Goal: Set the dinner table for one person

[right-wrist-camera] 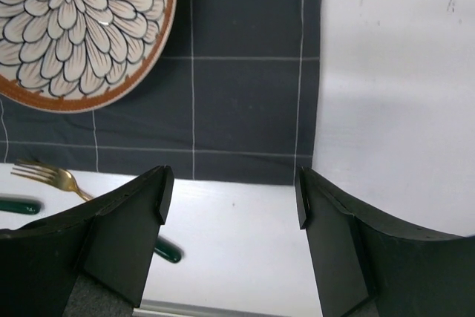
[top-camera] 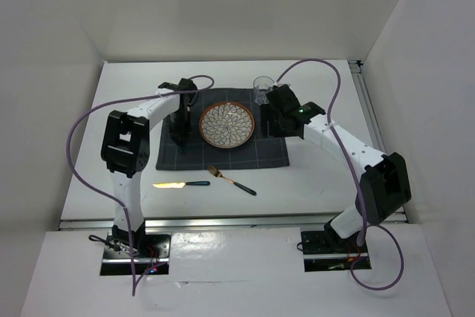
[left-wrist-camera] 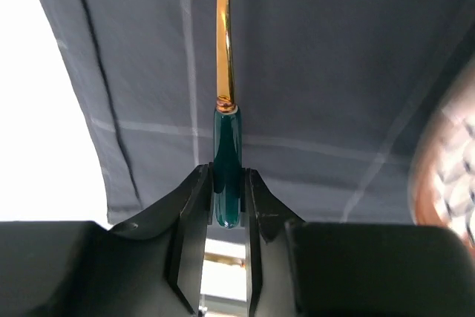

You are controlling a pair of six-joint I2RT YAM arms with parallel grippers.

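Observation:
The white dinner table [top-camera: 126,94] carries a dark grey checked placemat [top-camera: 223,157] with a flower-patterned plate [top-camera: 227,125] at its middle. My left gripper [top-camera: 180,128] hangs over the mat's left part, beside the plate. In the left wrist view it [left-wrist-camera: 226,177] is shut on the dark green handle [left-wrist-camera: 226,150] of a gold utensil whose head is out of view. My right gripper [top-camera: 273,120] stands open over the mat's right edge, and the right wrist view shows nothing between its fingers [right-wrist-camera: 159,198].
A clear glass [top-camera: 261,90] stands at the mat's far right corner. On the table in front of the mat lie a gold fork [top-camera: 223,177] with a green handle and a gold knife [top-camera: 178,184]. Metal rails run along the table's near and right edges.

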